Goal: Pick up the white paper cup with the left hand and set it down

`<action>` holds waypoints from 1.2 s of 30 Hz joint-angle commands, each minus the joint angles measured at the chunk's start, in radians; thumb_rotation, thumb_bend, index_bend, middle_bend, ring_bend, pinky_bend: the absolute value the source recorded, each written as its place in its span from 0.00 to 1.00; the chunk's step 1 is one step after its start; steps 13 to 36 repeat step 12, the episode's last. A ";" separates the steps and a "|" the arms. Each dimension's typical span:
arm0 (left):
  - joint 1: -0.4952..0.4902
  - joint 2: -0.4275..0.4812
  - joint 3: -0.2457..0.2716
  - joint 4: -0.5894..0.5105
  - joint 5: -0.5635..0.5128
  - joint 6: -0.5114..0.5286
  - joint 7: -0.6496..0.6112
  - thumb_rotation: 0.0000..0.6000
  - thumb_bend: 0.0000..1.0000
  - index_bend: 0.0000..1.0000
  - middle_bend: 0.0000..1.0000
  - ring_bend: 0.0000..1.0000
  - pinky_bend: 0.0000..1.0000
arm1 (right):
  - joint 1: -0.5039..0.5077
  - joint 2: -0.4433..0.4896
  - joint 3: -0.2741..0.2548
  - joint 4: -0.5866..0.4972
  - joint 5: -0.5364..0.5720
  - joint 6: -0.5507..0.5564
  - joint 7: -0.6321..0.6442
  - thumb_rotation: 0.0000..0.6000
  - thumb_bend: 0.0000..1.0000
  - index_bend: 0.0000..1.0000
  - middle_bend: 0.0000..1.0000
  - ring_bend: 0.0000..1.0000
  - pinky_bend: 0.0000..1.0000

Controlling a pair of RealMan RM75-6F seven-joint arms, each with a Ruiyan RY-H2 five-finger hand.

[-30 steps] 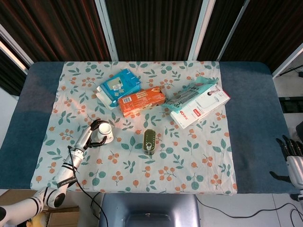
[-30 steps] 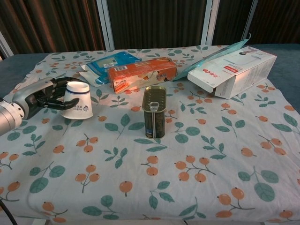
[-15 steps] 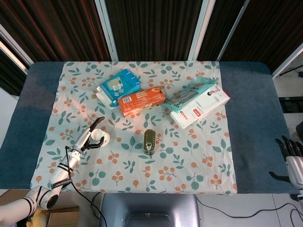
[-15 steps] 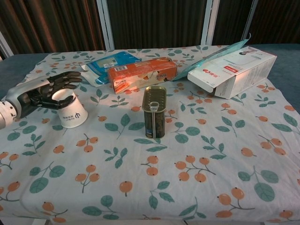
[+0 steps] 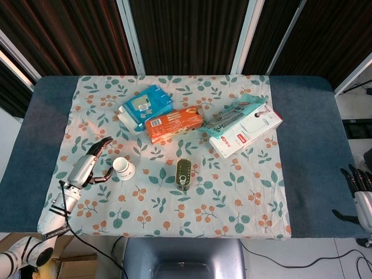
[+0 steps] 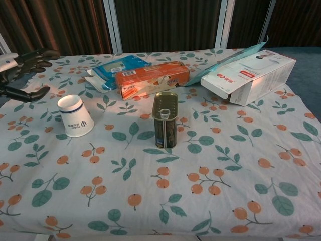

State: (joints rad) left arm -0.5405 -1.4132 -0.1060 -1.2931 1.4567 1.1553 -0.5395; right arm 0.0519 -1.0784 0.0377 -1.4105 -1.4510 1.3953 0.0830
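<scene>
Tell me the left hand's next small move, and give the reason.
Probably pull the left hand further back toward the table edge. The white paper cup stands upside down on the cloth, apart from the spread fingers, so the placing looks done.

Tin can (image 6: 165, 119) right of cup (image 6: 74, 116)

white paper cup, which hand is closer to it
Left. The left hand is open just beside the white paper cup, not touching it. The right hand hangs far off past the table's opposite edge.
</scene>
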 commanded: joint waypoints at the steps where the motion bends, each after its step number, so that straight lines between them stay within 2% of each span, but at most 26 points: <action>1: 0.158 0.159 0.068 -0.177 -0.017 0.204 0.604 1.00 0.44 0.00 0.00 0.00 0.00 | -0.016 -0.018 -0.006 0.026 -0.023 0.039 0.013 1.00 0.19 0.00 0.00 0.00 0.00; 3: 0.211 0.163 0.105 -0.176 -0.014 0.255 0.736 1.00 0.42 0.00 0.00 0.00 0.00 | -0.028 -0.033 -0.005 0.044 -0.032 0.072 0.011 1.00 0.19 0.00 0.00 0.00 0.00; 4: 0.233 0.163 0.117 -0.179 -0.014 0.274 0.759 1.00 0.42 0.00 0.00 0.00 0.00 | -0.033 -0.038 -0.004 0.050 -0.035 0.085 0.010 1.00 0.19 0.00 0.00 0.00 0.00; 9: 0.349 0.140 0.163 -0.129 0.008 0.388 0.708 1.00 0.41 0.00 0.00 0.00 0.00 | -0.058 -0.048 -0.005 0.064 -0.061 0.152 0.009 1.00 0.19 0.00 0.00 0.00 0.00; 12: 0.383 0.128 0.173 -0.094 0.029 0.424 0.670 1.00 0.41 0.00 0.00 0.00 0.00 | -0.064 -0.049 -0.006 0.067 -0.067 0.163 0.007 1.00 0.19 0.00 0.00 0.00 0.00; 36: 0.383 0.128 0.173 -0.094 0.029 0.424 0.670 1.00 0.41 0.00 0.00 0.00 0.00 | -0.064 -0.049 -0.006 0.067 -0.067 0.163 0.007 1.00 0.19 0.00 0.00 0.00 0.00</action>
